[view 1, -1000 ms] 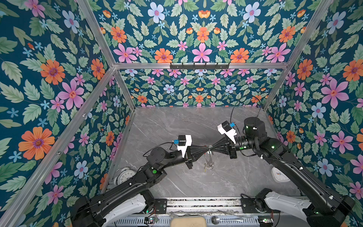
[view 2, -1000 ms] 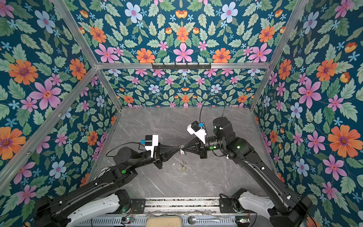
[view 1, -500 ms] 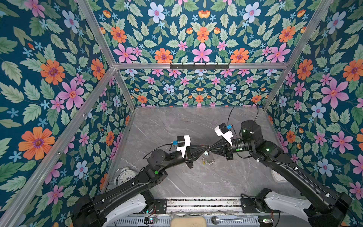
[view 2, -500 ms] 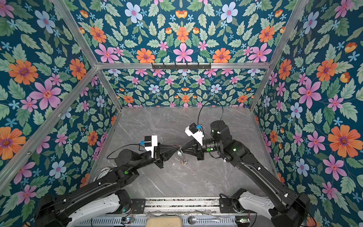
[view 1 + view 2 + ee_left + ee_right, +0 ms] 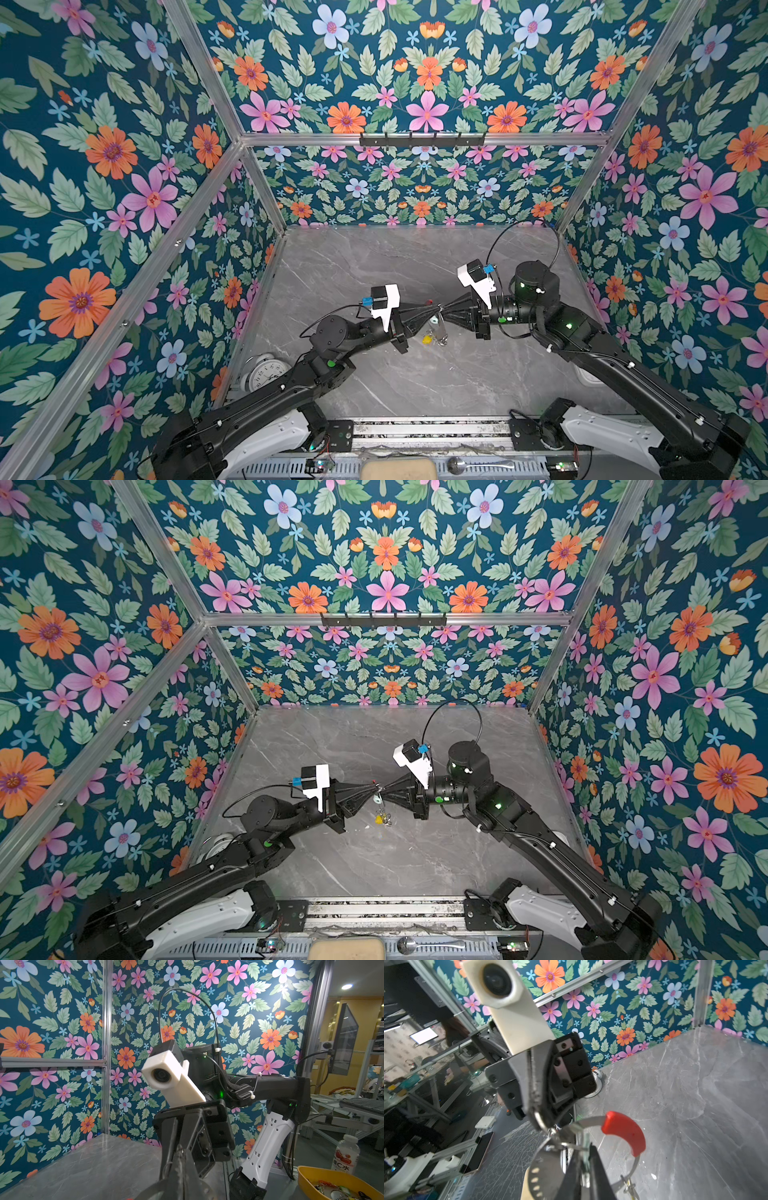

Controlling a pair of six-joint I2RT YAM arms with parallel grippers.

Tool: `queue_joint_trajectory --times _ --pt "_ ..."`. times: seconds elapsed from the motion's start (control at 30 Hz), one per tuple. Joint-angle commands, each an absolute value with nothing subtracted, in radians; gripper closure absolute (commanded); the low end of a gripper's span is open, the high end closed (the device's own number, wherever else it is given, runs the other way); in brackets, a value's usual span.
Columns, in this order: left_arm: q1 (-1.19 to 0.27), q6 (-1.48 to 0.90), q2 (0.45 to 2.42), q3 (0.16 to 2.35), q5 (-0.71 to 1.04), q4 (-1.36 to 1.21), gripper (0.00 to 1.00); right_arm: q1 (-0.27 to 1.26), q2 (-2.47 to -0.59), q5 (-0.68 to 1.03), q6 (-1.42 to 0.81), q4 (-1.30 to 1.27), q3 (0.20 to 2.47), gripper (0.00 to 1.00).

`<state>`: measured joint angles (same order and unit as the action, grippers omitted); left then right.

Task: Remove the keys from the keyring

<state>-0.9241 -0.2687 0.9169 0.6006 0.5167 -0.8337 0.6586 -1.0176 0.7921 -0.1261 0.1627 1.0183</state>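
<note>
The keyring hangs above the table's middle, its red section [image 5: 429, 300] [image 5: 625, 1132] uppermost. Two keys dangle below, one with a pale tag [image 5: 434, 320] and one with a yellow tag [image 5: 426, 338]. My left gripper [image 5: 436, 308] [image 5: 182, 1152] is shut on the keyring's rim at a small silver ring [image 5: 538, 1120]. My right gripper [image 5: 444, 309] [image 5: 586, 1147] meets it tip to tip. Its jaws stand slightly apart, and the pale tag's edge [image 5: 585, 1153] shows through the gap. More keys [image 5: 630, 1186] hang off the hoop's far side.
A white alarm clock [image 5: 266, 370] lies at the table's front left corner. A black hook rack [image 5: 419, 139] sits on the back rail. A spoon [image 5: 457, 465] rests on the front frame. Outside the cell stand a yellow bowl [image 5: 311, 1180] and a bottle [image 5: 346, 1153].
My right gripper's jaws have parted slightly. Both grippers have stayed at nearly the same height, still tip to tip, while the keys swung below.
</note>
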Motion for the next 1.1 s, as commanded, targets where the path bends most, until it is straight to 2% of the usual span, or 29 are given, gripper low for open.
queue_joint_trajectory --times 0.0,0.07,0.27,0.57,0.93,1.07 --pt "-0.927 -0.237 0.903 0.620 0.559 -0.899 1.00 0.660 -0.983 0.681 -0.118 0.217 1.015 0.61" --pt "-0.926 -0.228 0.898 0.625 0.565 -0.887 1.00 0.658 -0.946 0.650 -0.099 0.246 1.022 0.53" --pt "-0.927 -0.221 0.892 0.633 0.576 -0.863 1.00 0.658 -0.844 0.598 -0.116 0.140 1.036 0.44" --pt "-0.926 -0.241 0.904 0.636 0.577 -0.876 1.00 0.660 -0.938 0.755 -0.216 -0.087 1.073 0.44" --pt "-0.924 -0.248 0.896 0.628 0.574 -0.887 1.00 0.660 -0.967 0.921 -0.286 -0.122 1.043 0.44" --pt "-0.923 -0.253 0.896 0.628 0.578 -0.892 1.00 0.660 -0.979 0.950 -0.291 -0.116 1.039 0.47"
